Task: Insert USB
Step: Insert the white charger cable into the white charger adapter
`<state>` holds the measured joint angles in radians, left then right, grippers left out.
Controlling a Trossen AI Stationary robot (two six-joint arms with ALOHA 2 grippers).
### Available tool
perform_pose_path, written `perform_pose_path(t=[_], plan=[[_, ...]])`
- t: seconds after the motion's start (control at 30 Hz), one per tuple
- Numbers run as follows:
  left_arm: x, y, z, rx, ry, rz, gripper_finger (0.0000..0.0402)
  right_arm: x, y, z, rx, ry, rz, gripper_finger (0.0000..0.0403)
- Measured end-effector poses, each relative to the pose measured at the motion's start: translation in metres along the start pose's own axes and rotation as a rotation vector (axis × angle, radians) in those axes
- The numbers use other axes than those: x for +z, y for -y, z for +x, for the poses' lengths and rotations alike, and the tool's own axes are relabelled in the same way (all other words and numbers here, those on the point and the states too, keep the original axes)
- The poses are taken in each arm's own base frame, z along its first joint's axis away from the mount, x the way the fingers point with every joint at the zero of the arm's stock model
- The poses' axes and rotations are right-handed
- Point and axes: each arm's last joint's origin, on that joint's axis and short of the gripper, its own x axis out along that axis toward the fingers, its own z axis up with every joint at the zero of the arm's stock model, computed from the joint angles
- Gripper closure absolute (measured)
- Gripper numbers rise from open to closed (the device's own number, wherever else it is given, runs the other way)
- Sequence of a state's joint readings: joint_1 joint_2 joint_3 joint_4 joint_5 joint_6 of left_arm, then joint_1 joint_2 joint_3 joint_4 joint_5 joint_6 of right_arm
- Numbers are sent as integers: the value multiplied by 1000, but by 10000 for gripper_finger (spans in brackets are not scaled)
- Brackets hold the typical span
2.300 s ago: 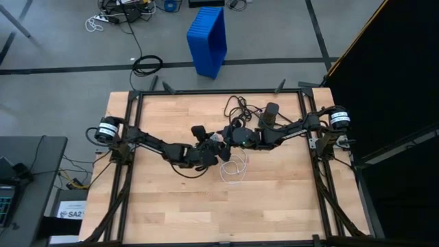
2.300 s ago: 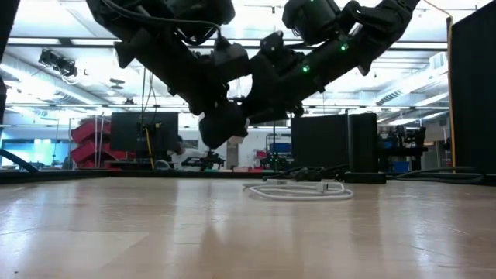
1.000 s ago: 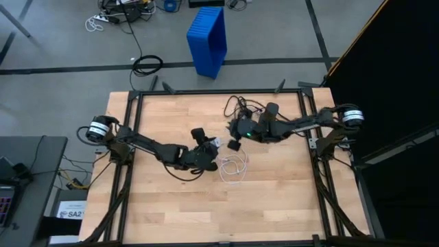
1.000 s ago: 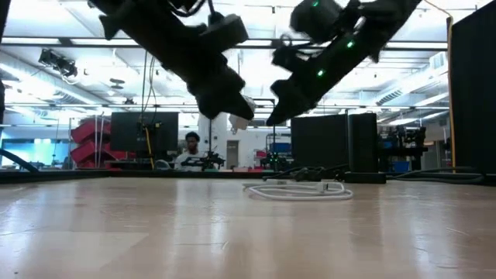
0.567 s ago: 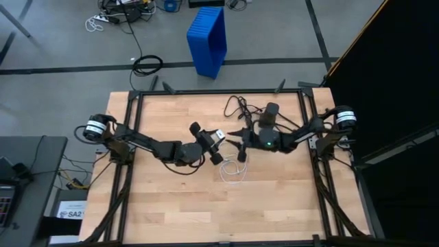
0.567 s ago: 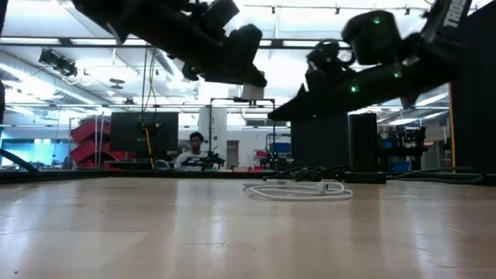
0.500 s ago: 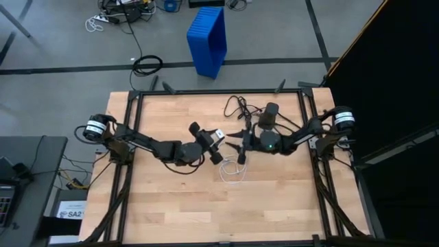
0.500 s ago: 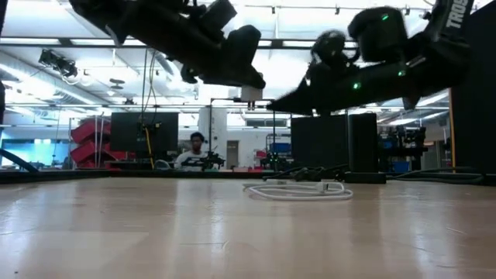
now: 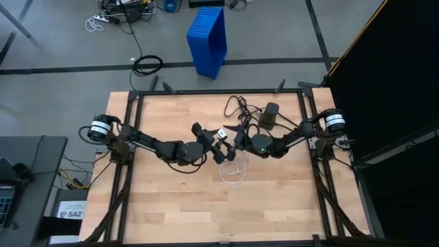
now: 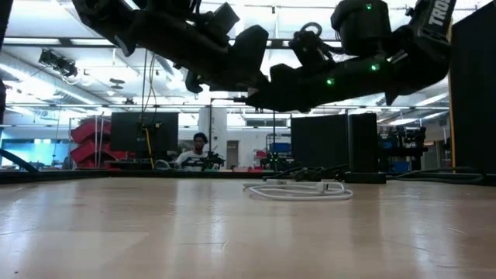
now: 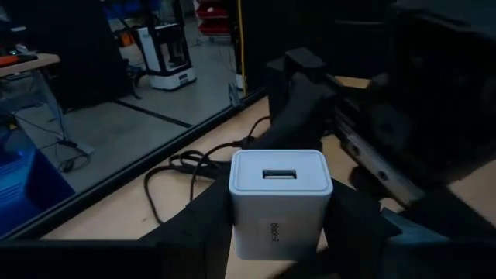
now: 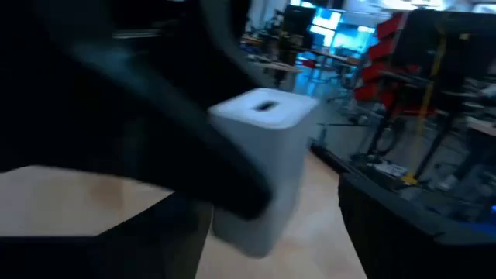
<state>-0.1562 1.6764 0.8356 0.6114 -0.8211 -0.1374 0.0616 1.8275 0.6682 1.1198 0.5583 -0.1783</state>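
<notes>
Left gripper [image 11: 279, 232] grasps the white charger block [image 11: 280, 200]; below the spread-fingered, empty right gripper [image 9: 236, 139], the limp, light USB [image 9: 234, 167] looks best taken at its stiff plug.

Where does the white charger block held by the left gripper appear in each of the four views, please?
High view: white charger block above the table's middle, between the two grippers.
Low view: hidden among the dark arms; cannot place it.
Left wrist view: centre, port facing up.
Right wrist view: centre, blurred.
Shared landmark: its USB port.
</notes>
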Motion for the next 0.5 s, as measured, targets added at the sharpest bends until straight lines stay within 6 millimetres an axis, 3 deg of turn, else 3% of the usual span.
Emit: perform_pose_path(t=[0.17, 0.5], plan=[[0, 0, 1, 2, 3, 2, 254, -4, 2, 2, -15, -40, 11, 203], [1, -1, 0, 0, 5, 0, 254, -7, 3, 1, -24, -61, -12, 391]])
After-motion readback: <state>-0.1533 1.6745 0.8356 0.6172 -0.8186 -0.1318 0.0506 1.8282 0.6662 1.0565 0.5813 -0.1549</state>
